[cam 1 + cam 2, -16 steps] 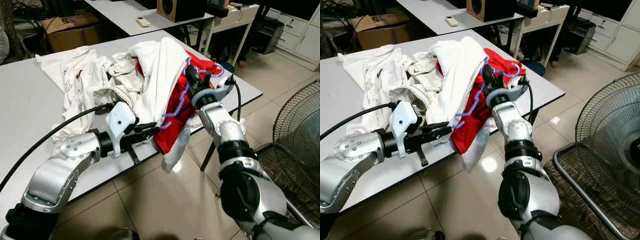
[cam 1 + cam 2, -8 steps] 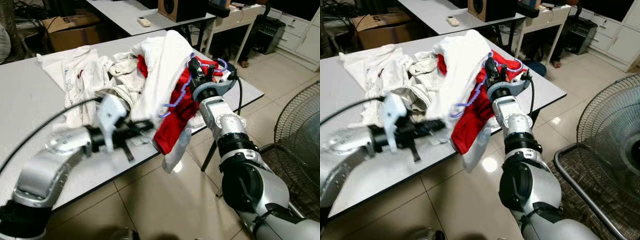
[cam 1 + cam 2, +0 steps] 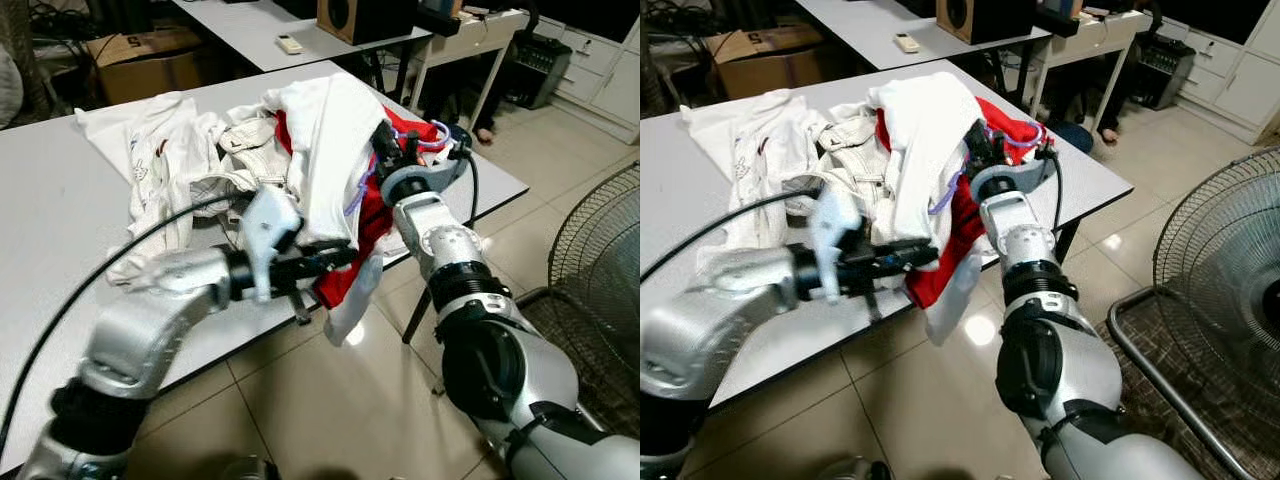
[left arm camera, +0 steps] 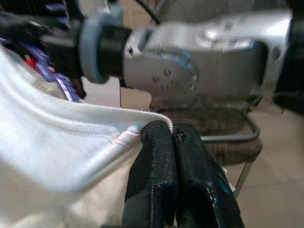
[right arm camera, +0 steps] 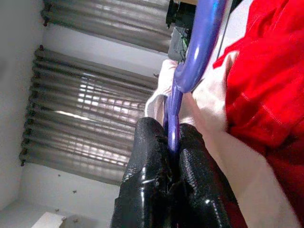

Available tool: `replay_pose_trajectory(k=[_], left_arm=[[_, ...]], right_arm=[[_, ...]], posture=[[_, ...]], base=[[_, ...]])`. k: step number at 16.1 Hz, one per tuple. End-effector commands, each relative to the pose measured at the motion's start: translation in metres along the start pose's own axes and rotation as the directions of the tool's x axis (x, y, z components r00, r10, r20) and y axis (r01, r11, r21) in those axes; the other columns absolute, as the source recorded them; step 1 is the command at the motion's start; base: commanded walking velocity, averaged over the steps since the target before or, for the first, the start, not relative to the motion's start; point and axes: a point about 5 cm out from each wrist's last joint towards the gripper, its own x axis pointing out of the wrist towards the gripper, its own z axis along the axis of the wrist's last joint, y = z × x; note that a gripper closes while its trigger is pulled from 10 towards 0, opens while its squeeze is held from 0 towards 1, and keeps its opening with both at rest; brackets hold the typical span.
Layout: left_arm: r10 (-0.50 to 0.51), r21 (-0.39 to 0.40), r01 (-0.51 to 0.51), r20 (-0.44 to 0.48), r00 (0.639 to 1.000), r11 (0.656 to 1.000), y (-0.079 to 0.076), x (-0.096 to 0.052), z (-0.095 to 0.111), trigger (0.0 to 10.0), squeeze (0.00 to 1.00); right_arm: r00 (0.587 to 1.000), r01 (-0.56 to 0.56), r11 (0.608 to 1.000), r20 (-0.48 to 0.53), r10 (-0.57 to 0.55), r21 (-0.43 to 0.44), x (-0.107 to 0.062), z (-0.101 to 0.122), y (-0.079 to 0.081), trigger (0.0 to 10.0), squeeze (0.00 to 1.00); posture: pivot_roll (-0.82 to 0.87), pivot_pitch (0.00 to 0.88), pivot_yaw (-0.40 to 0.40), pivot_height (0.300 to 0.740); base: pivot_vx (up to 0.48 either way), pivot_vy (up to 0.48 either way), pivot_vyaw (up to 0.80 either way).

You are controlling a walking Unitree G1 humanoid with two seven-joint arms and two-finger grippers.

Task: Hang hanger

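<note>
No legible text for you here, small dark print on the white shirt (image 3: 140, 160) too blurred to read, marking on the cardboard box (image 3: 140, 60) unreadable.

grey table (image 3: 60, 200), heaped white clothes (image 3: 170, 150)

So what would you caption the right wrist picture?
Right gripper fingers clamped on a purple hanger, red garment alongside.
</note>
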Motion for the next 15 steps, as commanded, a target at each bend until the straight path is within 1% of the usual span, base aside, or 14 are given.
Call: replay_pose_trajectory(k=[1,2,3,4,5,7,8,9,10,11,12,13,14,15], left_arm=[[-0.076,0.074,0.077,-0.016,0.997,0.994,-0.013,0.018,0.003,3.9,0.00],[-0.076,0.110,0.080,-0.040,0.996,0.991,-0.015,0.021,0.001,5.3,0.00],[-0.134,0.111,0.137,-0.038,0.990,0.984,-0.020,0.021,0.001,10.0,0.00],[-0.156,0.123,0.155,-0.001,0.988,0.980,-0.026,0.023,0.004,10.0,0.40],[-0.158,0.138,0.153,0.025,0.987,0.979,-0.028,0.025,0.007,10.0,1.00],[-0.124,0.192,0.110,0.062,0.990,0.975,-0.026,0.027,0.013,10.0,1.00],[-0.067,0.188,0.038,0.149,0.987,0.982,-0.019,0.025,0.024,10.0,1.00],[-0.046,0.183,0.013,0.179,0.983,0.983,-0.015,0.023,0.028,10.0,1.00],[-0.052,0.180,0.016,0.194,0.980,0.984,-0.014,0.020,0.030,10.0,1.00],[-0.123,0.193,0.097,0.127,0.984,0.976,-0.020,0.012,0.022,10.0,1.00],[-0.189,0.192,0.180,0.027,0.982,0.965,-0.027,0.004,0.008,10.0,1.00],[-0.220,0.194,0.223,-0.038,0.975,0.955,-0.032,-0.003,-0.002,10.0,1.00],[-0.228,0.143,0.231,-0.038,0.973,0.962,-0.035,-0.015,-0.007,10.0,1.00],[-0.206,0.114,0.206,-0.012,0.978,0.972,-0.033,-0.022,-0.006,10.0,1.00]], right_arm=[[0.999,-0.024,1.000,-0.029,0.024,0.007,0.004,-0.014,0.009,10.0,0.00],[0.999,-0.034,0.999,-0.035,0.034,0.015,0.005,-0.017,0.011,10.0,0.00],[0.998,-0.042,0.999,-0.035,0.043,0.016,0.005,-0.018,0.011,10.0,0.00],[0.999,-0.042,0.999,-0.030,0.043,0.018,0.003,-0.014,0.008,10.0,0.00],[0.999,-0.033,0.999,-0.021,0.034,0.021,0.001,-0.011,0.004,10.0,0.00],[0.999,-0.033,0.999,-0.011,0.033,0.019,0.000,-0.009,0.002,10.0,0.00],[0.999,-0.049,0.999,-0.001,0.049,0.013,-0.002,-0.004,0.001,10.0,0.00],[0.998,-0.057,0.998,0.003,0.057,0.012,-0.002,-0.002,0.001,10.0,0.00],[0.998,-0.068,0.998,0.008,0.068,0.012,-0.003,0.000,0.002,10.0,0.00],[0.996,-0.090,0.996,0.020,0.090,0.026,-0.006,0.006,0.001,10.0,0.00],[0.995,-0.102,0.994,0.024,0.101,0.026,-0.007,0.010,0.000,10.0,0.00],[0.992,-0.126,0.991,0.026,0.126,0.031,-0.008,0.013,0.003,10.0,0.00],[0.986,-0.164,0.986,0.018,0.164,-0.002,-0.009,0.019,0.008,10.0,0.00],[0.984,-0.179,0.983,0.010,0.179,-0.031,-0.011,0.022,0.010,10.0,0.00]], posture=[[0.02,0.000,-0.026,0.740],[0.02,0.000,-0.024,0.740],[0.02,0.000,-0.020,0.740],[0.03,0.000,-0.016,0.740],[0.03,0.000,-0.011,0.740],[0.03,0.000,0.011,0.740],[0.02,0.000,0.027,0.740],[0.02,0.000,0.028,0.740],[0.03,0.000,0.025,0.740],[0.03,0.000,0.019,0.740],[0.03,0.000,0.016,0.740],[0.03,0.000,0.018,0.740],[-0.01,0.000,0.045,0.740],[-0.01,0.000,0.049,0.740]], base=[[0.000,0.000,0.00],[0.000,0.000,0.00],[0.000,0.000,0.00],[0.000,0.000,0.00],[0.000,0.000,0.00],[0.000,0.000,0.00],[0.000,0.000,0.00],[0.000,0.000,0.00],[0.000,0.000,0.00],[0.000,0.000,0.00],[0.000,0.000,0.00],[0.000,0.000,0.00],[0.000,0.000,0.00],[0.000,0.000,0.00]])
